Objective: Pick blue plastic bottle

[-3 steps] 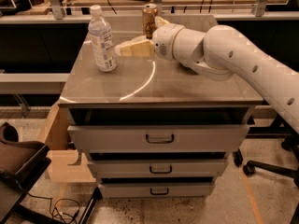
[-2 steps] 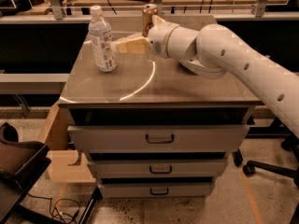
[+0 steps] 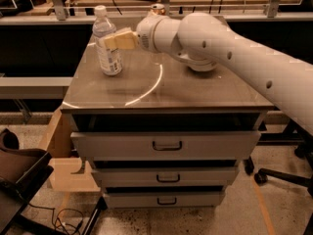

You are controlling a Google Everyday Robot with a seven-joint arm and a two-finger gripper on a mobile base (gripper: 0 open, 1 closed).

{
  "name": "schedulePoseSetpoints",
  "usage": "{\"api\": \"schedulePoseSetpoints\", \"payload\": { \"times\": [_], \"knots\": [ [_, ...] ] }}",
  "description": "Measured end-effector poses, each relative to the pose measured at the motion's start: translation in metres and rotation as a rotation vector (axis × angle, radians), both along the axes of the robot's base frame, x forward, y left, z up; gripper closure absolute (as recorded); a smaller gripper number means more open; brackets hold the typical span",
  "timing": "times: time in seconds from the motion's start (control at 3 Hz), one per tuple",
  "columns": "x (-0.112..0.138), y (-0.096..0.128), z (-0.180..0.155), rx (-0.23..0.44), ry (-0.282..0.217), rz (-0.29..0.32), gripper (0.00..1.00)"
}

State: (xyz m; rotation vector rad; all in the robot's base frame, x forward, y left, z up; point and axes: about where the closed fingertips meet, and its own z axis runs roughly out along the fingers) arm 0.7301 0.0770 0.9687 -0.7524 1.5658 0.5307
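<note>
The blue plastic bottle (image 3: 109,58) stands upright at the back left of the cabinet top (image 3: 195,89); it is clear with a white cap and a white label. My gripper (image 3: 110,40) reaches in from the right on the white arm and overlaps the bottle's upper body, just below its neck. The bottle's base rests on the cabinet top. The gold-brown can (image 3: 157,8) stands behind my wrist, mostly hidden by it.
The cabinet has three grey drawers (image 3: 166,146) at its front. A black chair (image 3: 22,180) stands at the lower left on the floor, and a wooden box (image 3: 61,146) sits beside the cabinet. A bench with cables runs along the back.
My gripper has moved left from beside the can to the bottle and now overlaps its upper body. The bottle and can have not moved.
</note>
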Motion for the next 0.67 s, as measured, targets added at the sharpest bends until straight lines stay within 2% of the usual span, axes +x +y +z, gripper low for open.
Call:
{"api": "schedulePoseSetpoints", "payload": {
  "times": [0.33,0.67],
  "knots": [
    [0.012,0.007,0.001,0.001,0.002,-0.049,0.0],
    [0.02,0.025,0.002,0.048,-0.006,-0.05,0.0]
  ]
}}
